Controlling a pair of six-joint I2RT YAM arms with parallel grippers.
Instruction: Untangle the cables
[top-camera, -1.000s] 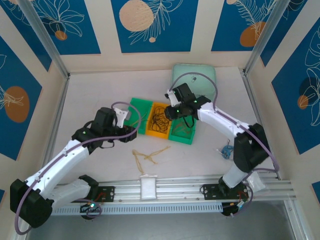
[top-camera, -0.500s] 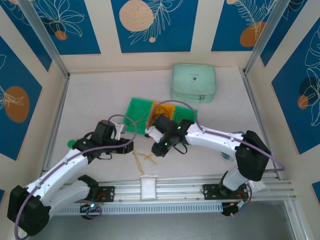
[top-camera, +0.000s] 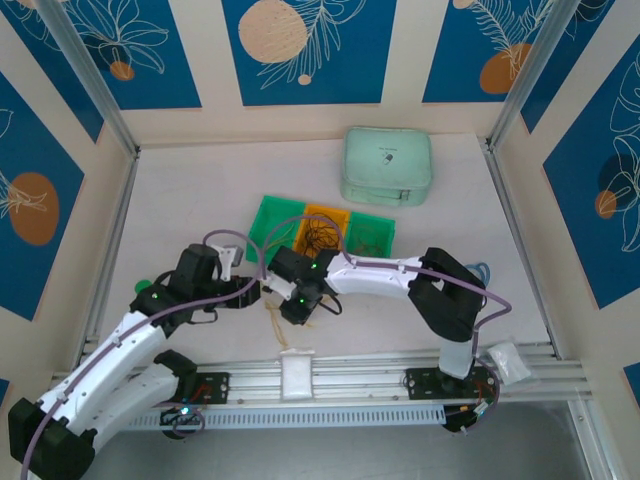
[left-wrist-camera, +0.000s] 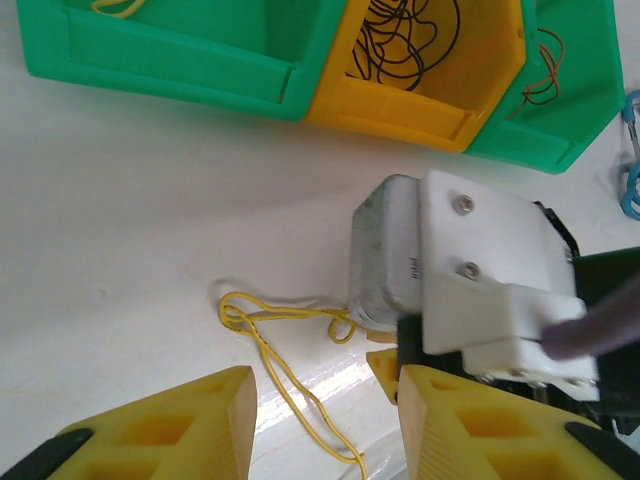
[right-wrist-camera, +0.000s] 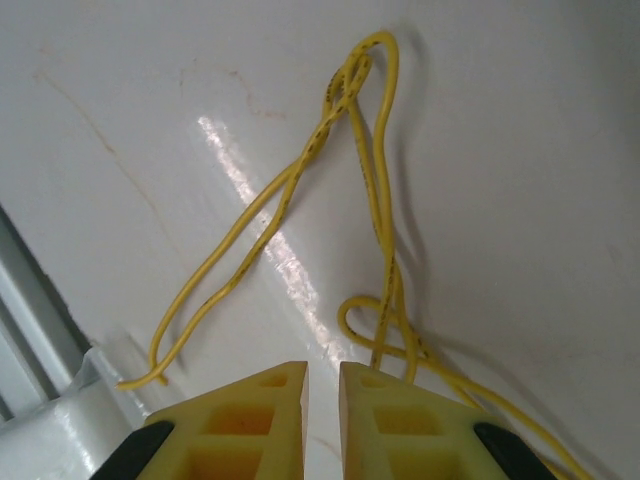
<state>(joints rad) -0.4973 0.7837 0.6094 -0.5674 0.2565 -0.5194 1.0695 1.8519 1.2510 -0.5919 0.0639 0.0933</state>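
Observation:
A loose yellow cable lies in long loops on the white table, near the front rail. My right gripper hangs just above it, its jaws open by a narrow slit with nothing between them; the cable runs past the right finger's outer side. From above, the right gripper sits over the cable. My left gripper is open wide just left of it, empty, higher above the table. Black cables fill the yellow bin; a red-orange one lies in the right green bin.
Three joined bins stand mid-table behind both grippers. A mint zip case sits at the back. A white block rests on the front rail. A blue clip lies right of the bins.
My right gripper has swung from over the bins down and left to the yellow cable near the rail. The left gripper has drawn back toward the front left.

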